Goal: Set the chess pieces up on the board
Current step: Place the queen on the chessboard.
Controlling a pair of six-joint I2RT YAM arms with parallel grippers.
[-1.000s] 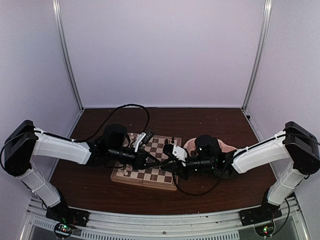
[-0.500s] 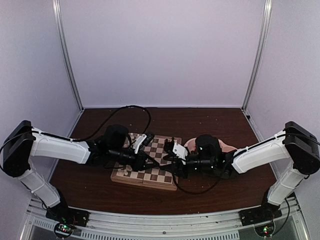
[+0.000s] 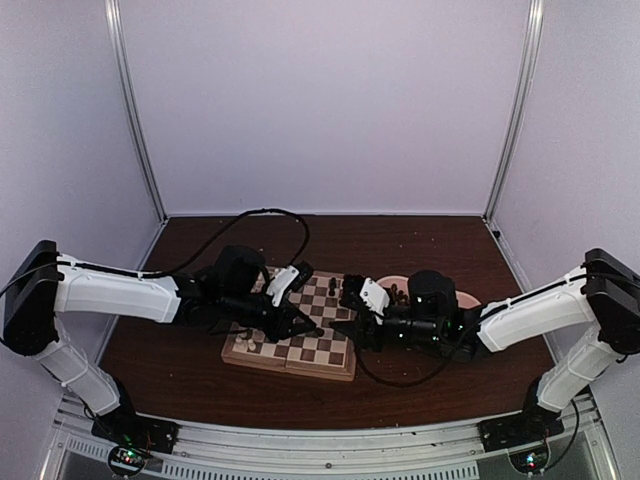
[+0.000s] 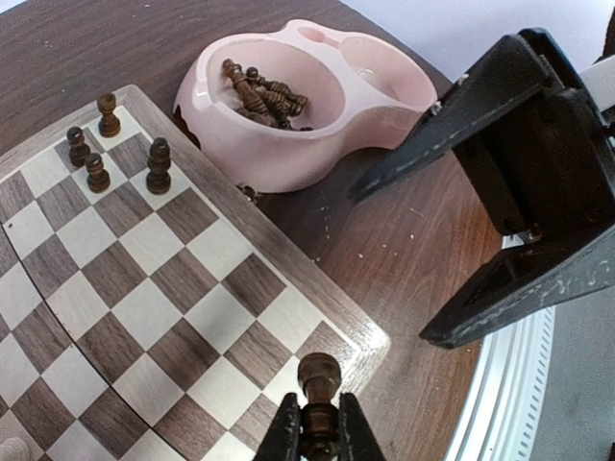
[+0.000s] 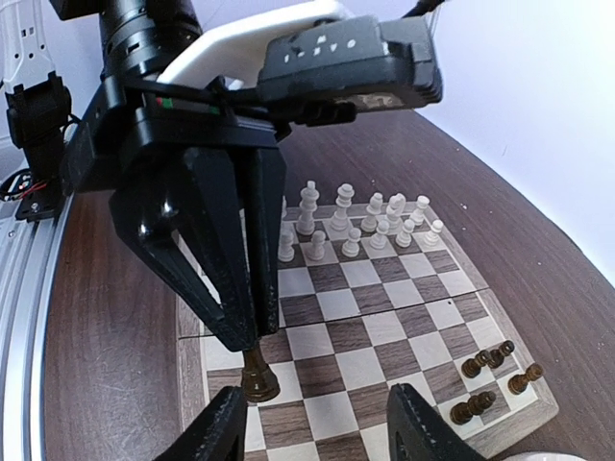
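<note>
We are watching the left pincer (image 4: 317,432) gripping a dark piece (image 4: 319,376) by its upper body, the jaws standing narrow and pressing on both of its sides. The piece is held at a tilt over the board (image 4: 183,288), at a square in the edge row near the corner closest to the right arm. We cannot tell whether its base is touching the wood.

The right pincer (image 5: 322,432) is hanging just beside that corner with its jaws standing apart and nothing between them. Its fingers are pointing toward the left pincer.

Cream pieces (image 5: 356,226) are standing in two rows along the board's left side. A small group of dark pieces (image 4: 159,168) is standing at the far right corner. More are lying heaped in the pink bowl (image 4: 288,144), which is sitting on the bench (image 4: 413,240) just beside the board's right edge.
</note>
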